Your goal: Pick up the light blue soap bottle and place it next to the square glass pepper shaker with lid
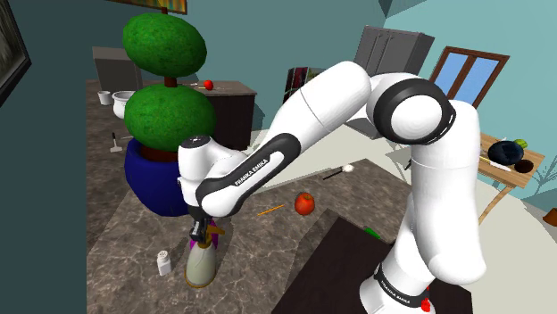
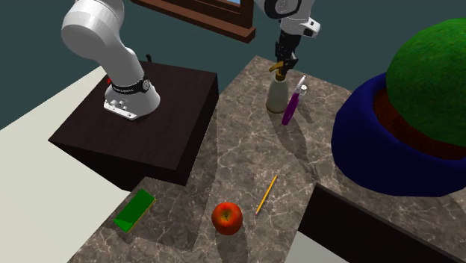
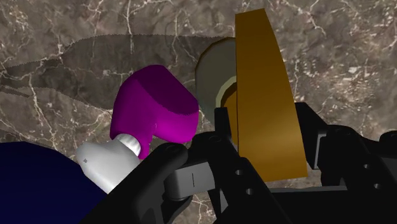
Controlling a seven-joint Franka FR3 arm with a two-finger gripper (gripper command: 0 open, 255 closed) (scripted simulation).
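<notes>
1. The white arm (image 1: 330, 111) reaches down from its dark stand (image 2: 172, 127) to the far corner of the marbled brown counter (image 2: 243, 146); the black end effector (image 2: 281, 66) points straight down over the soap bottle (image 2: 277, 96).
2. The soap bottle is drawn pale grey-cream with a gold pump head (image 3: 261, 76); it stands upright, and its base appears to rest on the counter.
3. In the wrist view the end effector (image 3: 262, 114) is closed on the pump head; one black finger presses each side of the gold block.
4. In the shoulder view the end effector (image 1: 202, 234) sits on the top of the soap bottle (image 1: 200, 263); the small white pepper shaker (image 1: 163, 262) with its lid stands near it on the shoulder view's left, apart from it.
5. A purple bottle (image 2: 290, 108) with a white cap leans tilted just beside the soap bottle, on the second exterior view's right; whether they touch I cannot tell; it also shows beside the fingers in the wrist view (image 3: 156, 105).
6. A dark blue pot (image 2: 396, 149) holding a round green bush (image 2: 433, 75) stands close by.
7. Nearer the stand lie a red apple (image 2: 227, 217), a yellow pencil (image 2: 266, 194) and a green block (image 2: 134, 210), all well apart from the soap bottle.
</notes>
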